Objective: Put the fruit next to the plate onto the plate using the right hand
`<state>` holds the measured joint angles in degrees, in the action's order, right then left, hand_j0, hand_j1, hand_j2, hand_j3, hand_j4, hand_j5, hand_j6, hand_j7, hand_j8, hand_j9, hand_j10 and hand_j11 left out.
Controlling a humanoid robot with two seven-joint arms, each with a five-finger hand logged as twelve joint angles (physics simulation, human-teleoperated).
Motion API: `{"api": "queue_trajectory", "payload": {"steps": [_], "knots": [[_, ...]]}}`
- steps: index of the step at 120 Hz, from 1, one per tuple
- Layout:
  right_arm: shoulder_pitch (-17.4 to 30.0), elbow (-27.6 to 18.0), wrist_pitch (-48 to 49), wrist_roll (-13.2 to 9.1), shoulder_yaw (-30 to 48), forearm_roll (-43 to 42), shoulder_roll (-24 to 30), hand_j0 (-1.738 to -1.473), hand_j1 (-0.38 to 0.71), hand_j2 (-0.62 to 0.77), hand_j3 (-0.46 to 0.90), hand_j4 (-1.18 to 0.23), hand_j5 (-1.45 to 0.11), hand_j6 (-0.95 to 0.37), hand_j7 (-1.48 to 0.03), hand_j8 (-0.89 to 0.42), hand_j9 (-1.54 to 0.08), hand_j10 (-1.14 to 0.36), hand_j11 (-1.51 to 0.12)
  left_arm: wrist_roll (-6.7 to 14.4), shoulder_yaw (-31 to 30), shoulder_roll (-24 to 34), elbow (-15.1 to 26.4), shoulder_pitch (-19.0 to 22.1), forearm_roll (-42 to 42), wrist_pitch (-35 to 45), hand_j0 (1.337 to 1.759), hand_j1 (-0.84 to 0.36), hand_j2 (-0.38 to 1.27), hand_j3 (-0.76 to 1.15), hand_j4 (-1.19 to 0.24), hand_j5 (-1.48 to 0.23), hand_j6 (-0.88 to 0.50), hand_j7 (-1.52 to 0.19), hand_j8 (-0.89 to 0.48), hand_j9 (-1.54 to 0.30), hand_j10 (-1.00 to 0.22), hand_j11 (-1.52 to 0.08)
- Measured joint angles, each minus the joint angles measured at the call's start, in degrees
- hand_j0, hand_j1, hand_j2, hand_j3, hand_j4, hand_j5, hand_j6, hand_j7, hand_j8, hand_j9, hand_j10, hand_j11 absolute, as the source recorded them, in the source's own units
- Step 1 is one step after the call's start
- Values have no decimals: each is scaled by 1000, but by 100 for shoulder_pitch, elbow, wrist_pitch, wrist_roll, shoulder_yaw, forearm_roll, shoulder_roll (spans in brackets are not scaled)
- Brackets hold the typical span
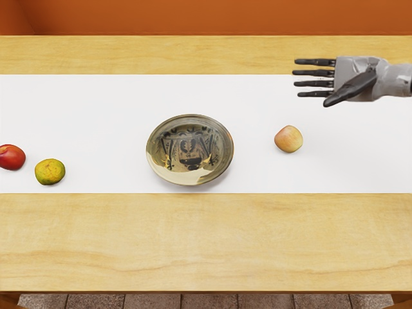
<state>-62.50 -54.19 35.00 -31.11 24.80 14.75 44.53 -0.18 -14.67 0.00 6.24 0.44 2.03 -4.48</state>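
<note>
Wood-grain surface [206, 244] fills the foreground, its pale near strip running from edge to edge. Across its middle lies a broad white runner [96, 109], and right at the centre of that runner sits the plate [215, 170], a round glazed dish in olive and brown with a dark pattern in its bowl.

Up and to the right of the plate, the right hand [341, 80] comes in from the right edge and hovers over the runner's far border. Its fingers [315, 62] are stretched out flat and spread apart, pointing leftward toward the plate's side of the scene, with the thumb angled beneath them. They hold nothing.

Now the fruit. The apple [288, 139], yellow with a pink blush, rests on the runner to the right of the plate, near it but not touching. It lies closer to the camera than the hand and clear of the fingertips.

Over on the opposite side of the plate, well apart from it, a yellow-green citrus [49, 172] sits on the runner. Just beyond that, farther still from the plate, a red fruit [11, 156] is cut off by the left edge.
</note>
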Motion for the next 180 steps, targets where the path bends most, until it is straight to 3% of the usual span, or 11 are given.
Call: {"api": "queue_trajectory", "payload": {"steps": [26,32,38,47,60,80,96,107,137,180], "knots": [[5,-27,3,43,86,-36,6,-1658,-307,-7,0,-33,-46,-32,-46,-33,-46,-33,-46,0,0,0,0,0,0,0,1658,55,49,0,-245,-318,-245,-318,-245,-318,-245,-318],[-9,44,3,178,183,-203,-14,-1658,-306,-7,0,-34,-46,-33,-47,-33,-47,-34,-47,0,0,0,0,0,0,0,1658,55,49,0,-245,-318,-245,-318,-245,-318,-245,-318],[-23,16,3,451,262,-720,-37,-1658,-305,-7,0,-35,-48,-34,-48,-35,-48,-35,-48,0,0,0,0,0,0,0,1658,55,49,0,-245,-318,-245,-318,-245,-318,-245,-318],[-126,-358,3,782,368,-1786,-48,-1658,-303,-7,0,-37,-50,-36,-50,-36,-50,-37,-50,0,0,0,0,0,0,0,1658,55,49,0,-245,-318,-245,-318,-245,-318,-245,-318],[-260,-1192,2,994,418,-3185,-22,-1658,-302,-7,0,-38,-51,-38,-51,-38,-51,-38,-51,0,0,0,0,0,0,0,1658,55,49,0,-245,-318,-245,-318,-245,-318,-245,-318],[-282,-1981,-834,1281,345,-4248,89,-1658,-301,-7,0,-41,-53,-41,-53,-41,-53,-41,-53,0,0,0,0,0,0,0,1658,55,49,0,-245,-318,-245,-318,-245,-318,-245,-318],[-294,-2480,-2068,1294,-119,-4801,21,-1658,-300,-7,0,-43,-55,-44,-55,-43,-55,-43,-55,0,0,0,0,0,0,0,1658,55,49,0,-245,-318,-245,-318,-245,-318,-245,-318],[-296,-2597,-2676,1175,-452,-5030,-161,-1658,-292,-9,0,-50,-63,-51,-62,-50,-63,-49,-63,0,0,0,0,0,0,0,1658,55,49,0,-245,-318,-245,-318,-245,-318,-245,-318],[-253,-2602,-3327,786,-948,-5334,-371,-1658,-212,-22,0,-118,-150,-119,-150,-118,-150,-117,-150,0,0,0,0,0,0,0,1658,55,49,0,-245,-318,-245,-318,-245,-318,-245,-318],[-45,-2616,-4566,722,-1375,-6112,-607,-1658,-134,-34,0,-183,-235,-184,-234,-184,-235,-183,-235,0,0,0,0,0,0,0,1658,55,49,0,-245,-318,-245,-318,-245,-318,-245,-318]]}}
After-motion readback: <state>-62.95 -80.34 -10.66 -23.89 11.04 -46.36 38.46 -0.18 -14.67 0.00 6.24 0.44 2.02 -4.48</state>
